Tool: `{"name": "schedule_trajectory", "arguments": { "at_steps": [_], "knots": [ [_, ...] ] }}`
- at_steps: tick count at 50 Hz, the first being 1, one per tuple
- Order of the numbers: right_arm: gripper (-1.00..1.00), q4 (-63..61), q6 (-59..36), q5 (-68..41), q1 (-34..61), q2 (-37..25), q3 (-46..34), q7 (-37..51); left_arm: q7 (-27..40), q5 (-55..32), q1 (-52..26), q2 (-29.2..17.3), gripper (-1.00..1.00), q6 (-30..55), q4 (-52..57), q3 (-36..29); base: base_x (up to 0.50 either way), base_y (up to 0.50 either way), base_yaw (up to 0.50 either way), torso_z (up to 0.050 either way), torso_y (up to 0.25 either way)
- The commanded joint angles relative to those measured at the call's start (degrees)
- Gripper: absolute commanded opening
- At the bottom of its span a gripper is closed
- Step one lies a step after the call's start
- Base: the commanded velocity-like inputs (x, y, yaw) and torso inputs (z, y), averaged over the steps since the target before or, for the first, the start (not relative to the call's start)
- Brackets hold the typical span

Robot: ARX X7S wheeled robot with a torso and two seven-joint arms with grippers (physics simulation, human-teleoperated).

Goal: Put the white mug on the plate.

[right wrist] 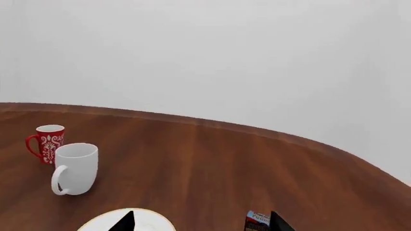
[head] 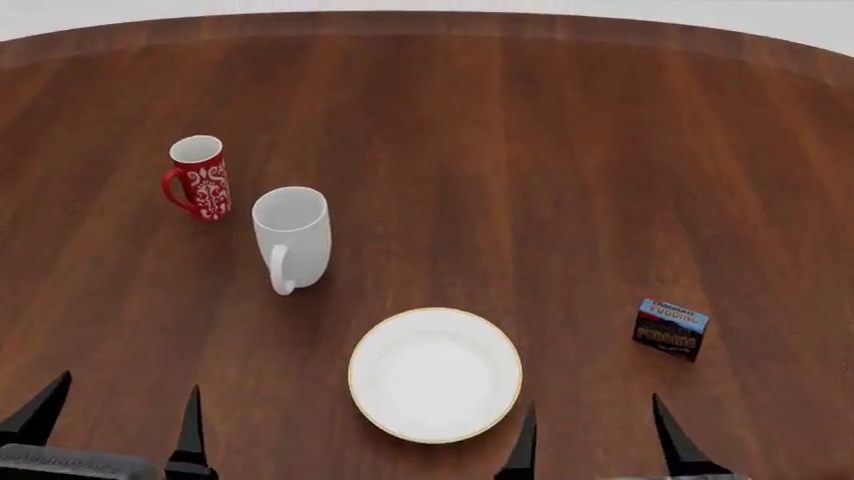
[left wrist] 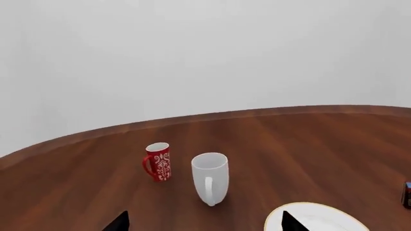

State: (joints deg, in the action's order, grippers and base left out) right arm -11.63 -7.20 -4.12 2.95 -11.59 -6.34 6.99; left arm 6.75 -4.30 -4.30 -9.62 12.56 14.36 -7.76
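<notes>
So your table [head: 561, 130] spreads out ahead of both sets of jaws; the plate [head: 435, 374] lies bare between your left gripper [head: 120, 420] and right gripper [head: 594, 435], nearer the right; the white mug [head: 292, 238] stands upright beyond the spread left jaws, apart from the plate, handle facing you; both grippers are spread and empty; it looks rigid, glossy and slippery, so pinch the rim wall or body, not the handle.
</notes>
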Motion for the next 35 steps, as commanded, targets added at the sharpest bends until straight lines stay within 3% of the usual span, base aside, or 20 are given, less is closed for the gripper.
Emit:
{"name": "schedule_trajectory", "arguments": {
  "at_steps": [1,25,35],
  "knots": [
    [1.00,-4.7,-4.8,1.2,2.9,-2.9,-0.6,-0.5,-0.4,-0.9,-2.2,-1.9,1.00,2.8,2.5,0.7,0.00,0.00,0.00,0.000,0.000],
    [1.00,-3.4,-7.7,-1.5,9.1,-4.5,-1.1,-3.4,-2.0,-3.1,-6.7,-4.8,1.00,9.5,6.2,0.8,0.00,0.00,0.00,0.000,0.000],
    [1.00,-1.6,-6.4,-2.3,9.7,-3.9,-1.7,-3.8,-1.4,-3.3,-5.8,-4.9,1.00,9.0,6.3,0.7,0.00,0.48,0.00,0.000,0.000]
  ]
}}
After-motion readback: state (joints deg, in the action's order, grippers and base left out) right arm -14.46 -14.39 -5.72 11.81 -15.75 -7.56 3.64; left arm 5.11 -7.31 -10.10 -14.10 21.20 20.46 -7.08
